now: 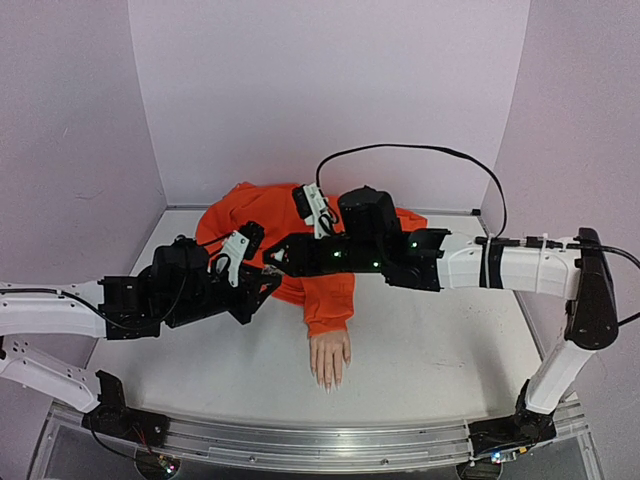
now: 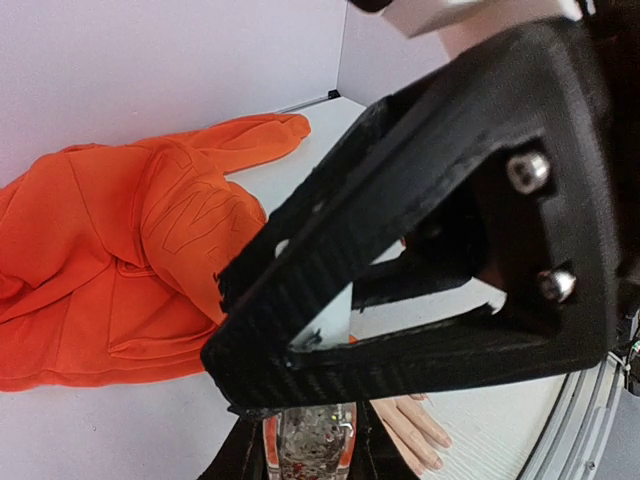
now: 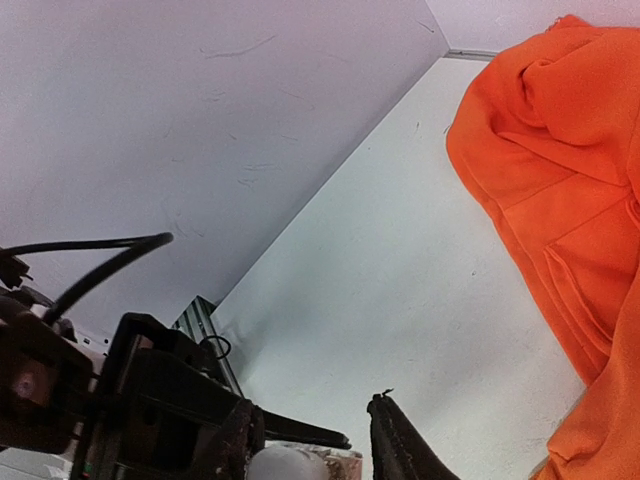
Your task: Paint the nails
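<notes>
White worktop [image 1: 430, 350], boxed by pale lilac panels [image 1: 330, 90] on three sides. Crumpled orange garment [image 1: 250, 215] sprawls across far half. One sleeve [image 1: 328, 300] reaches toward near edge. Skin-toned mannequin hand [image 1: 330, 358] lies flat at cuff, nails [image 1: 328, 384] toward near edge.

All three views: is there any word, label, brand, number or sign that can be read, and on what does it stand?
None reads clearly.
Orange sweatshirt: a stitched outline on the front, perhaps large letters, too creased to read.
Small bottle: no label shows.
</notes>
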